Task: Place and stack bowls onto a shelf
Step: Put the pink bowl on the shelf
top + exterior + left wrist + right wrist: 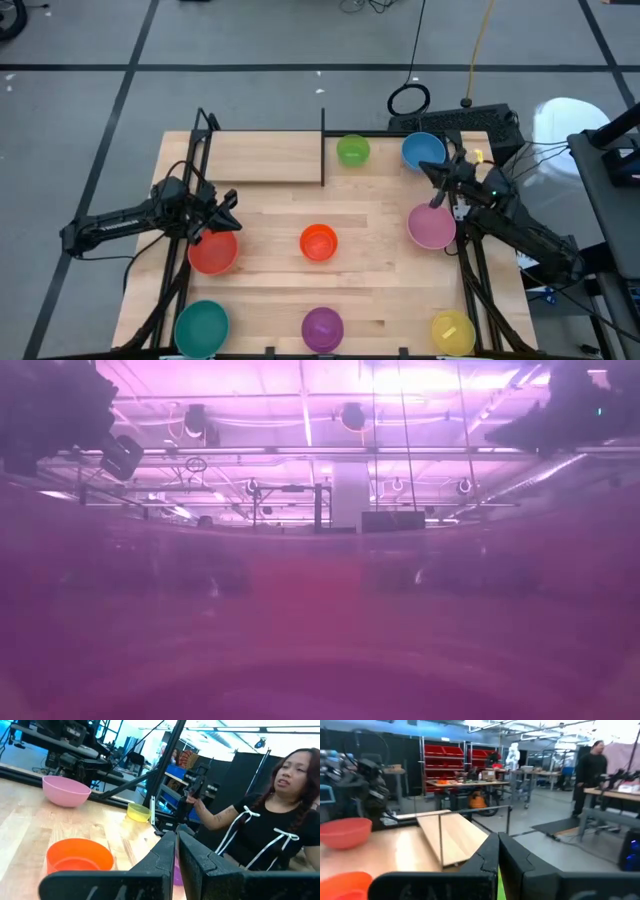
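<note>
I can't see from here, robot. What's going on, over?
Left gripper closed, empty, above red bowl. Right gripper shut, empty, above pink bowl. Shelf bare, no bowls stacked. Nothing blocking.

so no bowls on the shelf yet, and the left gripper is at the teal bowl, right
Not quite. The left gripper is at the red bowl, as the high view shows; the teal bowl sits alone nearer the table's front edge. The shelf indeed holds no bowls yet.

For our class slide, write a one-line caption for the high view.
Eight coloured bowls lie around the table, shelf bare; left end effector at the red bowl.
</note>
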